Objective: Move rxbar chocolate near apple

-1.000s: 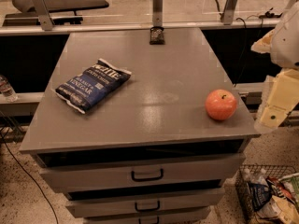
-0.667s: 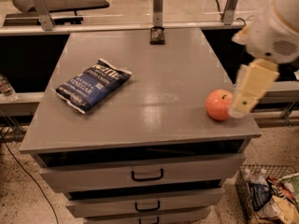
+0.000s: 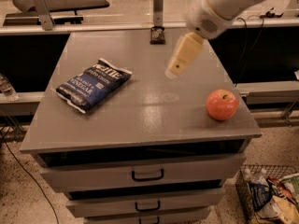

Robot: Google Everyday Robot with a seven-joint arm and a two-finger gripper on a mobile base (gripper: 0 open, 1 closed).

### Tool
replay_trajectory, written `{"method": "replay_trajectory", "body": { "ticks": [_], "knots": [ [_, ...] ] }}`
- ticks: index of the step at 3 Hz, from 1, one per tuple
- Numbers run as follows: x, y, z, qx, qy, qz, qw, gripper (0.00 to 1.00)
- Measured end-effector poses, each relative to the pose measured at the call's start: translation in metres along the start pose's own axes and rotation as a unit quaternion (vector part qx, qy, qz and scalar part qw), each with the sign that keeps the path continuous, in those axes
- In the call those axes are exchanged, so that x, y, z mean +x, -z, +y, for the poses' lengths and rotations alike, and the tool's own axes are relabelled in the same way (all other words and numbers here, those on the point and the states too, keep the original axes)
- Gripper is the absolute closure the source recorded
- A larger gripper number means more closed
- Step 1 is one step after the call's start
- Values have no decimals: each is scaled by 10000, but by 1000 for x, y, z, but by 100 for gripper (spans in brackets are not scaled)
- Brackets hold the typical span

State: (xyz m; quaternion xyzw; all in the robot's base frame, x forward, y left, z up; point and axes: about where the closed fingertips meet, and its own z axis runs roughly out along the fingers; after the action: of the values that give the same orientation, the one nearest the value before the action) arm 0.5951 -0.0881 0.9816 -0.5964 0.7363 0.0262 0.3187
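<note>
The rxbar chocolate (image 3: 158,34) is a small dark bar lying at the far edge of the grey cabinet top (image 3: 140,111), by a metal post. The apple (image 3: 222,104) is orange-red and sits near the front right corner. My gripper (image 3: 174,72) hangs in the air over the middle right of the top, its pale fingers pointing down-left. It is between the bar and the apple, touching neither, and holds nothing that I can see.
A blue chip bag (image 3: 92,84) lies on the left half of the top. A metal post (image 3: 158,6) stands behind the bar. Drawers (image 3: 147,174) are below the front edge. A wire basket with trash (image 3: 271,195) sits on the floor at right.
My arm has swung from the right edge beside the apple up and leftward over the cabinet top, toward the far side. The apple, bar and chip bag have not moved.
</note>
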Motion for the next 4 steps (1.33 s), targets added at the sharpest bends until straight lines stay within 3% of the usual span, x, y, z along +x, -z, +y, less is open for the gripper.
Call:
{"method": "replay_trajectory", "body": {
  "ticks": [1,3,4],
  "knots": [
    [-11,-10,-13,68,-19,-188,9998,0],
    [-14,-15,-14,186,-86,-256,9995,0],
    [-38,-71,-35,478,-433,-509,9966,0]
  ]
}}
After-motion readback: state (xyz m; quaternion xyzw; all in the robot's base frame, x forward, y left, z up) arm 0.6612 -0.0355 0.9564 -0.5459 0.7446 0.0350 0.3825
